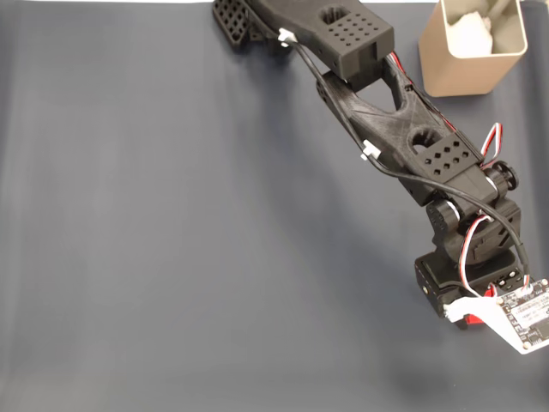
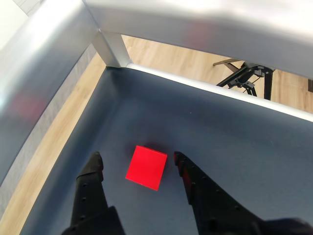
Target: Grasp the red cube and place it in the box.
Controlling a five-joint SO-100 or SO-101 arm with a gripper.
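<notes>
Red matte cube lies on the dark blue-grey surface, between the spread fingers of the black tool, ungripped. Its flat sides roughly face the fingers, so closing should square it up.

Both views are evenly and fairly brightly lit. In the fixed view the arm casts a soft, broad shadow to its left on the dark mat, and the picture is sharp. In the wrist view the metal frame is blurred and carries pale glare, while the cube is crisp, with a faint shadow beside it.
</notes>
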